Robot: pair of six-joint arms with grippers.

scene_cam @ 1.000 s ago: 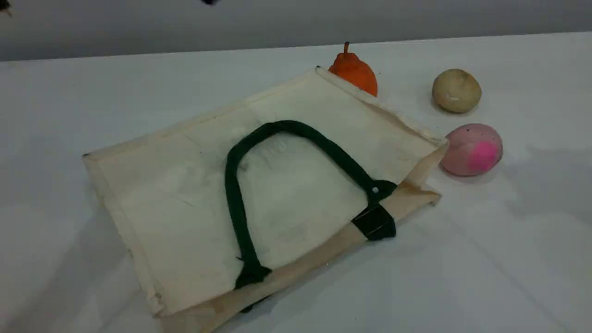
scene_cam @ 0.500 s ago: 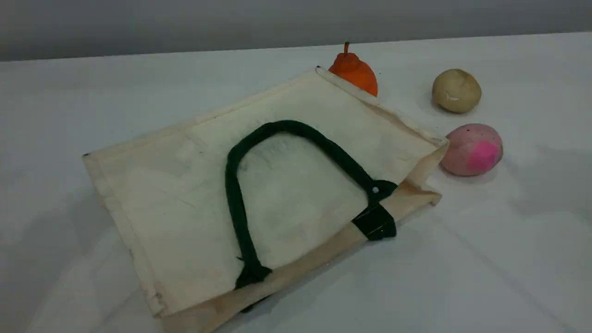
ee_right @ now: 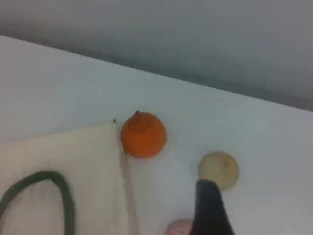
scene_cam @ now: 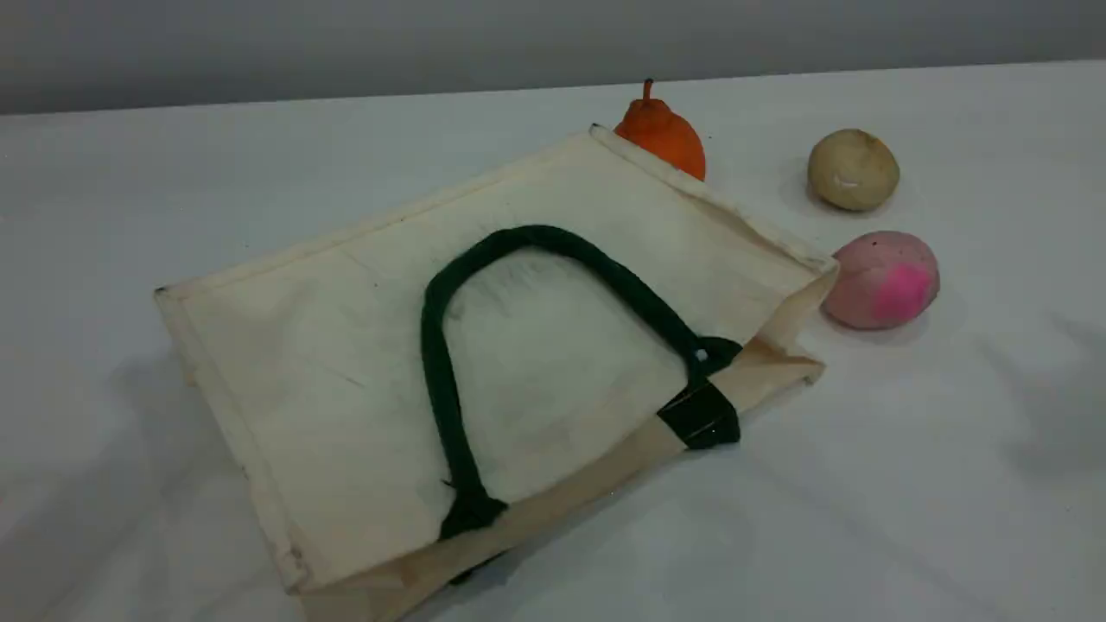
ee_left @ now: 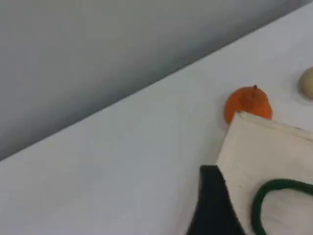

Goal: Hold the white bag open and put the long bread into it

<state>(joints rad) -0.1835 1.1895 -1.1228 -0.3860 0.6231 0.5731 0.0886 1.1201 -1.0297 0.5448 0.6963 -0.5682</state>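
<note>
While the white bag (scene_cam: 363, 380) lies flat, both tools seem released, holding nothing.

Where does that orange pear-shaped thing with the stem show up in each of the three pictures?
Scene view: orange fruit top centre, behind the bag's far corner.
Left wrist view: right of centre, at that same corner.
Right wrist view: centre, right of the corner.
Shared landmark: the bag's green handle.

The white bag (scene_cam: 518, 345) is hiding the lower part of the orange fruit (scene_cam: 664, 136) near the counter's far edge. The scene view's bottom edge is cutting off the bag's near corner.
</note>
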